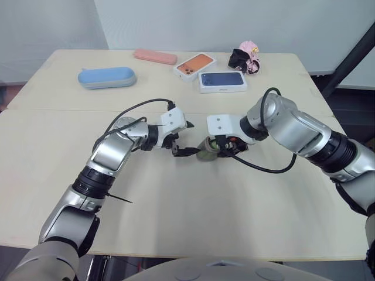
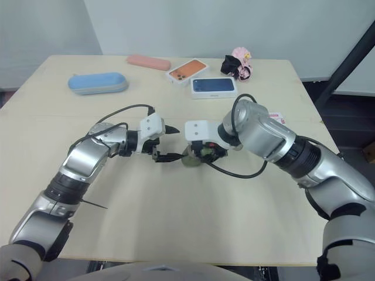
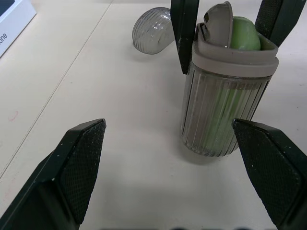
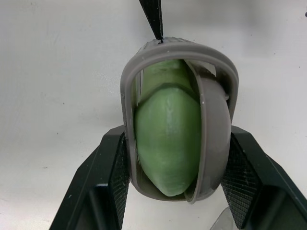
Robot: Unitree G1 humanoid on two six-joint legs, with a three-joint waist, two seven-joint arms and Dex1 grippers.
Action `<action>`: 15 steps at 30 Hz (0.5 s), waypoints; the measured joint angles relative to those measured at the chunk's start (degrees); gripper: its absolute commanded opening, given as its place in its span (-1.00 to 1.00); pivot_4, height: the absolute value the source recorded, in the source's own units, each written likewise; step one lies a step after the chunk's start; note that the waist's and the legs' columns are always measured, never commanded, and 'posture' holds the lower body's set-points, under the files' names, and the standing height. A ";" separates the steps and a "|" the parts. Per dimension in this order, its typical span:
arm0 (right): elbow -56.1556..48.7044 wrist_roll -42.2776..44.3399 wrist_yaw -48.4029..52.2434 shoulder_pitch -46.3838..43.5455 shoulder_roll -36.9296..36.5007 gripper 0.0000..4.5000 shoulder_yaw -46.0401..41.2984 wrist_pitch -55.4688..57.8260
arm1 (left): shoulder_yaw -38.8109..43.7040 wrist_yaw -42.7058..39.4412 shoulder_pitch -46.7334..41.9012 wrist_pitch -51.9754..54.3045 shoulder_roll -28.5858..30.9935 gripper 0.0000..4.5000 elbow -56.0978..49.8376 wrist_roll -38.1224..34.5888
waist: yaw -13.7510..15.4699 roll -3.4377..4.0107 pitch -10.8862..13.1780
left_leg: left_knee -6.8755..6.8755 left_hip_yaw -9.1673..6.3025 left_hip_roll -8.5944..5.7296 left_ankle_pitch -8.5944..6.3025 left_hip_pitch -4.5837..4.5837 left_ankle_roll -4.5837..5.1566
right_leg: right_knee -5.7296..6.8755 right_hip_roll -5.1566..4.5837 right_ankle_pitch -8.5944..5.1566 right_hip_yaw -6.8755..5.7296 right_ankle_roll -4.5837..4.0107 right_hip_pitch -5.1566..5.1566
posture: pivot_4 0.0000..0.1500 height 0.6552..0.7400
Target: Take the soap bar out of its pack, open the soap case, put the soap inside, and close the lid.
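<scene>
"While the right gripper (image 1: 221, 146) has hold of it, which way does the soap case (image 3: 220, 110) point?"

"Straight up. It stands on its base near the middle of the table (image 1: 176, 222), with its long axis vertical and its mouth upward. The right fingers (image 3: 184, 33) press the grey collar from two opposite sides, on the broad flanks of the oval mouth."

"And the soap?"

"The green soap bar (image 4: 168, 139) stands on end inside the case, its long axis running along the case's own. Its rounded top pokes just above the collar. A grey flap (image 3: 218, 24) is tilted up beside it, so the mouth is uncovered."

"Anything lying near the case?"

"A ribbed dome (image 3: 152, 29) of clear plastic lies on its side on the table, near the case but apart from it."

"What about the other arm?"

"The left gripper (image 1: 183, 151) sits low over the table, aimed level at the case, its fingers spread wide and holding nothing. One fingertip reaches close to the collar; I cannot tell whether it touches."

"What is on the rest of the table?"

"A blue pouch (image 1: 107, 77), a pink pouch (image 1: 154, 56) and two phone boxes (image 1: 222, 81) lie along the far side, well apart from the case."
</scene>
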 measured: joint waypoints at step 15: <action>2.07 -1.91 0.28 0.15 3.32 -0.06 -0.65 -1.87 | -1.99 -5.51 0.90 -0.61 1.94 1.00 -2.28 -2.24 | -0.94 0.01 0.00 | -0.01 0.01 0.04 0.00 0.02 0.00 | 0.03 0.03 0.00 0.01 -0.01 -0.02 | 1.00 1.00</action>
